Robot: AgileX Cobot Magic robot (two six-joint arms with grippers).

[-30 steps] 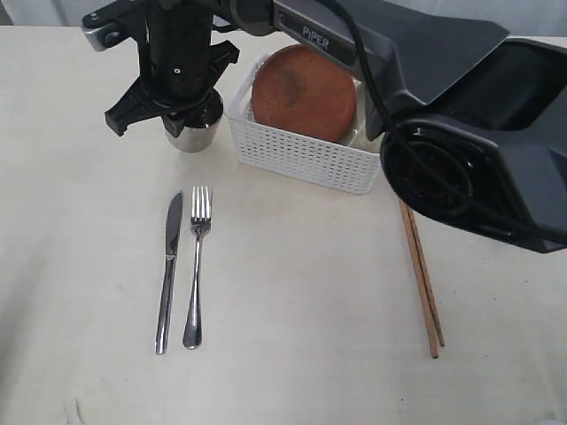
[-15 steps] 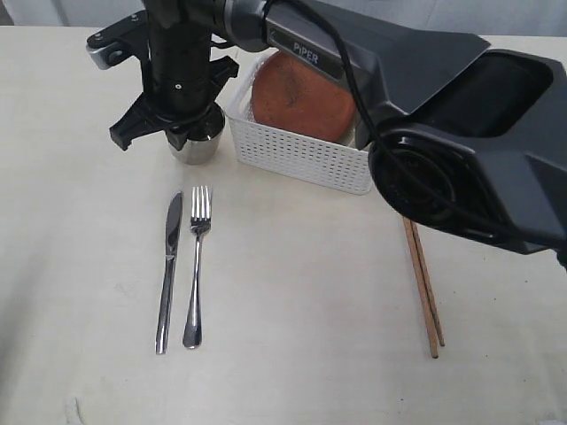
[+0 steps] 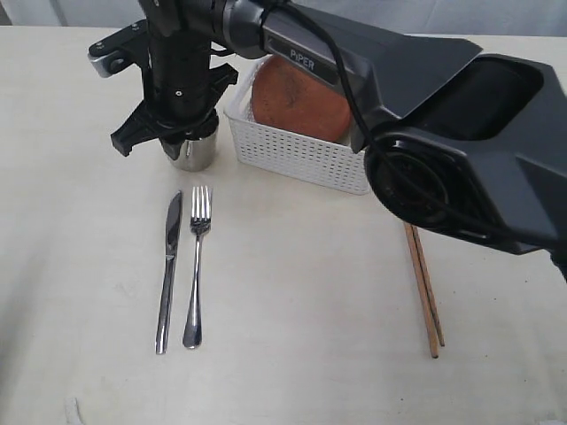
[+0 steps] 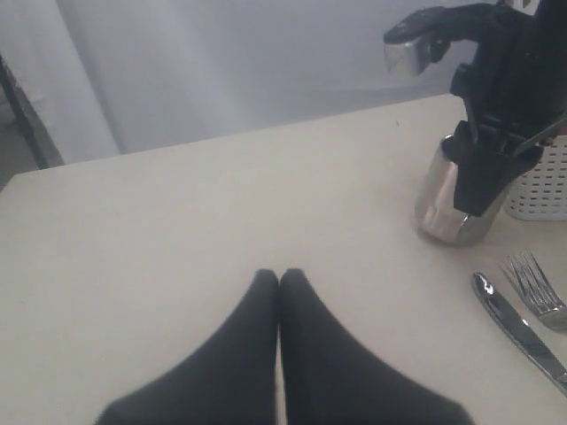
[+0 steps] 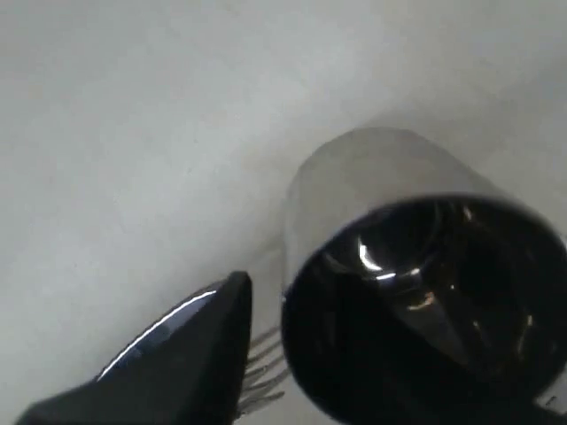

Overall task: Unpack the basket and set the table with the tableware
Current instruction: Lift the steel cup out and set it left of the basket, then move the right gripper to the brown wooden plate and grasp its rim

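While the steel cup (image 3: 198, 156) stands tilted on the table (image 3: 310, 292) just left of the basket (image 3: 301, 156), it is straddled from directly above by the right gripper (image 3: 188, 133). Its jaws are parted, one finger clear of the wall, and nothing is gripped.

The right arm (image 3: 443, 168) covers the rim of the cup (image 3: 197, 156), the 3 o'clock end of the basket (image 3: 301, 152) and the 12 o'clock tips of the chopsticks (image 3: 425, 292). The left wrist view's edge cuts off knife (image 4: 518, 329) and fork (image 4: 537, 294).
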